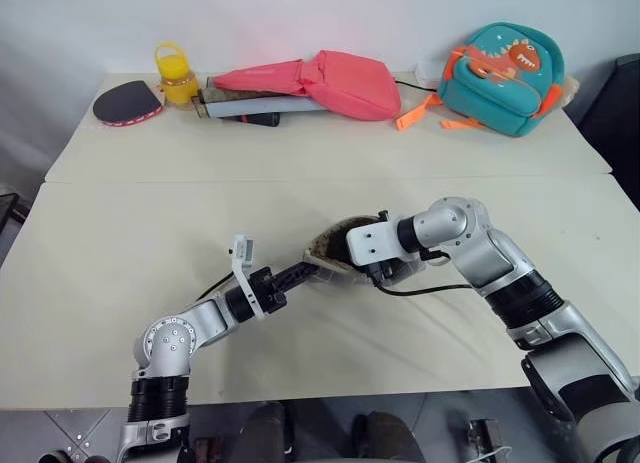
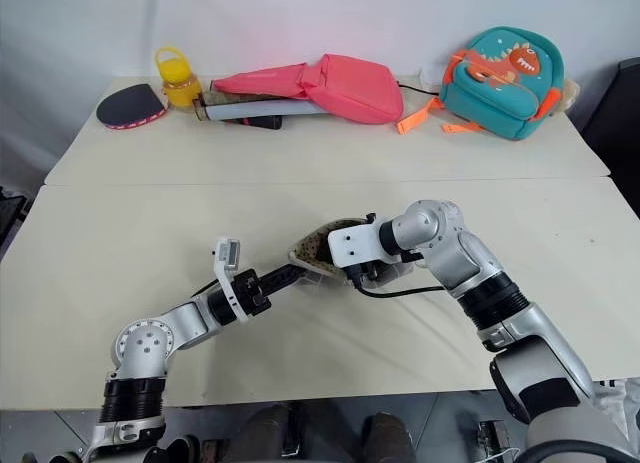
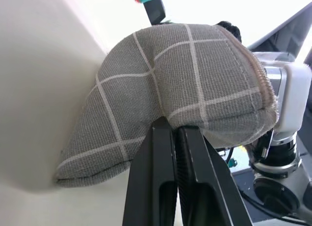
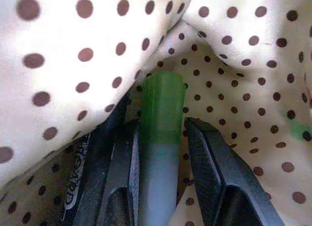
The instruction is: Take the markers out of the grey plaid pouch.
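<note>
Nearest your head camera is the left claw (image 1: 300, 276), pinched fully shut on the edge of the grey plaid pouch (image 3: 170, 94), low over the tabletop (image 1: 120, 243); that pinch seems meant to anchor the fabric and keep the mouth lifted so the other arm can work inside. Your right claw (image 4: 163, 138) is buried in the pouch opening, angled down from the right. Its wrist view shows the fingers (image 4: 207, 153) narrowed around the thicker marker (image 4: 161, 113), one on either side of the pale barrel just below the light green cap, though you cannot tell whether both pads are pressing it yet. The polka-dot lining (image 4: 243, 65) folds close around the cap, so the marker is still wholly inside the pouch. A dark printed barrel (image 4: 78, 184) lies beside the near finger, possibly the slim marker, but its cap is hidden. Judging from this, neither marker is out yet. Farther off, along the back of the tabletop, sit a pink bag (image 1: 330, 83), a teal backpack (image 1: 505, 73), a yellow jar (image 1: 176, 75) and a paddle (image 1: 125, 103), well apart from your work.
</note>
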Controlling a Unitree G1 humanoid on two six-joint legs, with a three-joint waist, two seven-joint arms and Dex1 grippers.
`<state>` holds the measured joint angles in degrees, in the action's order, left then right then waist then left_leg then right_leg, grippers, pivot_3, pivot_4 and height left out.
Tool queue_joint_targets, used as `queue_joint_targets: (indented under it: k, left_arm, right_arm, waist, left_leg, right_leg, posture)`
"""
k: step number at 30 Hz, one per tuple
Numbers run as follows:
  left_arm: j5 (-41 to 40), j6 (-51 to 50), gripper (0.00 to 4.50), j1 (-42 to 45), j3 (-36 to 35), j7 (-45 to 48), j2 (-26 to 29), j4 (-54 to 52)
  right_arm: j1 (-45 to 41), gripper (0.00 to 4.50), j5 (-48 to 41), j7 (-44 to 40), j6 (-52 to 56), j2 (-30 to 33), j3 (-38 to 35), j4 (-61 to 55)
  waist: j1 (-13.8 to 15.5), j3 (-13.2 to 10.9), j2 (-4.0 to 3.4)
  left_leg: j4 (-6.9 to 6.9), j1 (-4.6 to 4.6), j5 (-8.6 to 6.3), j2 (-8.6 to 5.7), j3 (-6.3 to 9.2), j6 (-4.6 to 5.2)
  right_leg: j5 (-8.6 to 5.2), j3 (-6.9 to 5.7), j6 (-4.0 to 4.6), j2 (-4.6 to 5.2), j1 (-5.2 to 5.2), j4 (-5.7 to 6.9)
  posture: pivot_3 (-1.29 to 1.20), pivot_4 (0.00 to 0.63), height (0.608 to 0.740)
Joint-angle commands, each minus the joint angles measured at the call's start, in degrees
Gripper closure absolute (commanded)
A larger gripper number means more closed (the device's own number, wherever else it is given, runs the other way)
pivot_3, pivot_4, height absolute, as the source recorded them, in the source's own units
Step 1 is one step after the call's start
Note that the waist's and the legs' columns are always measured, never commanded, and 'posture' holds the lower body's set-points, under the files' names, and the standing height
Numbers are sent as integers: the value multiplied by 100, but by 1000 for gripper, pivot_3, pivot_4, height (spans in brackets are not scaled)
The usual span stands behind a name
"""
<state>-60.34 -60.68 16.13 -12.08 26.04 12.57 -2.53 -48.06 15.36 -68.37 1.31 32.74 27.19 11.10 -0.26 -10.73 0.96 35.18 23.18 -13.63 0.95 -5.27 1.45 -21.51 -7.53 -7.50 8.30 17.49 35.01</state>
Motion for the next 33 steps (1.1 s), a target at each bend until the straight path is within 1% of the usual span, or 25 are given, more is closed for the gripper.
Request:
queue_joint_targets:
  k: [1, 5, 9, 10, 16, 18, 24, 28, 31, 33]
  left_arm:
    - [-170, -72, 4500, -19, -82, 86, 17, -78]
    - [-150, -98, 4500, -17, -68, 80, 19, -91]
    - [-118, -81, 4500, -22, -65, 71, 12, -93]
    - [-111, -79, 4500, -24, -62, 70, 13, -98]
    - [-112, -65, 4500, -38, -73, 49, -2, -127]
    - [-101, -56, 4500, -44, -76, 42, 0, -132]
    - [-53, 19, 4500, -34, -138, 77, 84, -133]
    - [-18, 101, 4500, 51, -201, 72, 114, -39]
    - [113, 164, 4500, 87, -91, 139, 183, -37]
    - [103, 165, 4500, 146, -84, 114, 168, -26]
  right_arm:
    - [47, 3033, 252, 192, 43, -18, 64, 128]
    - [38, 3033, 370, 106, 4, 32, 145, 212]
    - [86, 3860, 349, -98, 45, 90, 163, 163]
    - [85, 3931, 347, -96, 32, 83, 153, 162]
    - [21, 3931, 254, -35, 13, 96, -31, 96]
    - [31, 3931, 17, -50, 116, 63, -225, -29]
    - [393, 3931, -1248, -339, 860, 96, -1102, -702]
    - [590, 3931, -1791, -510, 1141, 189, -1372, -1097]
    - [678, 3931, -2274, -345, 1265, -20, -1651, -1334]
    - [633, 3931, -2764, -174, 1621, -220, -1913, -1639]
  waist:
    - [-1, 0, 0]
    - [0, 0, 0]
    - [0, 0, 0]
    - [0, 0, 0]
    - [1, 0, 0]
    - [1, 0, 0]
    - [15, 0, 0]
    - [16, 0, 0]
    - [16, 0, 0]
    - [11, -1, -1]
  left_leg:
    - [0, 0, 0, 0, 0, 0]
    - [0, 0, 0, 0, 0, 0]
    - [0, -1, 0, 0, 0, 0]
    - [0, -1, 0, 0, 0, 0]
    - [0, -1, 0, 0, 0, 0]
    - [0, -1, 0, 0, 0, 0]
    - [-2, 3, 0, -1, 1, 0]
    - [-2, 4, -1, -1, 1, 1]
    - [-3, 3, -1, -1, 1, 1]
    - [-4, 3, -1, -1, 0, 0]
  right_leg:
    - [0, 0, 0, 0, 0, 0]
    - [0, 0, 0, 0, 0, 0]
    - [0, 0, 0, -1, -1, 0]
    - [0, 0, 0, 0, -1, 1]
    - [0, 1, 0, 0, -1, 0]
    - [0, 1, 0, 0, -1, 0]
    - [0, -1, 0, 0, -1, -1]
    - [0, -2, 0, 1, 0, -2]
    - [0, -2, 0, 1, 0, -4]
    - [0, -1, 0, 1, 1, -4]
  posture:
    - [0, 150, 740]
    - [0, 150, 740]
    - [0, 150, 740]
    - [0, 150, 740]
    - [0, 150, 740]
    - [0, 150, 740]
    - [0, 150, 740]
    - [0, 150, 740]
    - [0, 150, 740]
    - [0, 150, 740]
